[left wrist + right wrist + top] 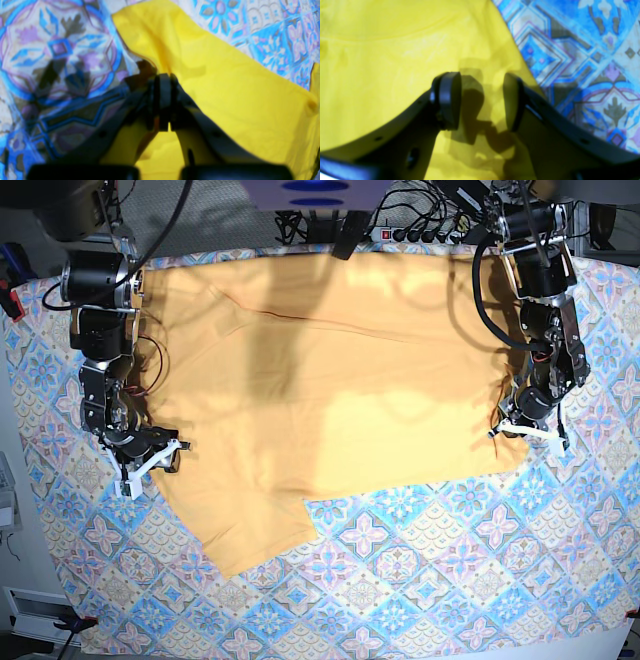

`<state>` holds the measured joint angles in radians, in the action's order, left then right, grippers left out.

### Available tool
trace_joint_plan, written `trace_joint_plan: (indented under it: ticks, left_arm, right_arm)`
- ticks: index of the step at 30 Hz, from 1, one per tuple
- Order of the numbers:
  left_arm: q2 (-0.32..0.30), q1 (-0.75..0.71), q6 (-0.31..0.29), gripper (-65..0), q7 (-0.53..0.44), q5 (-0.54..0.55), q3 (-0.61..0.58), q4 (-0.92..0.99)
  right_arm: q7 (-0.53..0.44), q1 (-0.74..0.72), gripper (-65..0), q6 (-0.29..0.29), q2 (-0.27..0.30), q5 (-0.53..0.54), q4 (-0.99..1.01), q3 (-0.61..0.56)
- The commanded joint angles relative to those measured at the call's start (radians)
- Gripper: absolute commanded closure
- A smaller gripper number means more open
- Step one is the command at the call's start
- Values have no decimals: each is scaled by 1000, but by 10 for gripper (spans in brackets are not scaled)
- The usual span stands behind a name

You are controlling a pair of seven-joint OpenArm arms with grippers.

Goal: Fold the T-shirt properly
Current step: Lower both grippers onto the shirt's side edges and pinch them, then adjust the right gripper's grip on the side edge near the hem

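Base view: one T-shirt [330, 380] on one tablecloth [420, 580]; left pincer [163, 82] clenched on its edge; right pincer [482, 100] released.

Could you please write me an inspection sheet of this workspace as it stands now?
Surface: table under a blue-and-pink patterned tablecloth, mostly flat.
Job's things: T-shirt on the cloth, partly folded, one sleeve toward the near edge.
Clutter: nothing seen on the cloth besides the shirt.
End effectors: left end effector shut, pinching the shirt's edge; right end effector open, jaws apart above the shirt near its edge, nothing between them.
Cables: black cable looped along the left arm; thin red wires by the right arm; a bundle behind the table.
Surroundings: pale floor beside the table; other equipment at the back, too dark to tell.
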<state>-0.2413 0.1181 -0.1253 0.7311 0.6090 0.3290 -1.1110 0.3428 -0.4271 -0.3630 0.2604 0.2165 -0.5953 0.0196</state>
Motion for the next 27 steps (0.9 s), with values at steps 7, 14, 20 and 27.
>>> trace_joint_plan:
  ticks: [7,14,20,27]
  left_arm:
    - [-14,18,-6,0,-15,10,2,-17]
    - [-17,18,-6,0,-15,10,3,-17]
    - [-14,18,-6,0,-15,10,3,-17]
    - [-14,5,-6,0,-18,12,3,-17]
  right_arm:
    - [-38,-23,-268,3,32,2,1,7]
    - [-41,-23,-268,3,53,4,1,9]
    - [-77,-23,-268,3,56,1,7,9]
    - [-75,-20,-267,2,56,1,10,1]
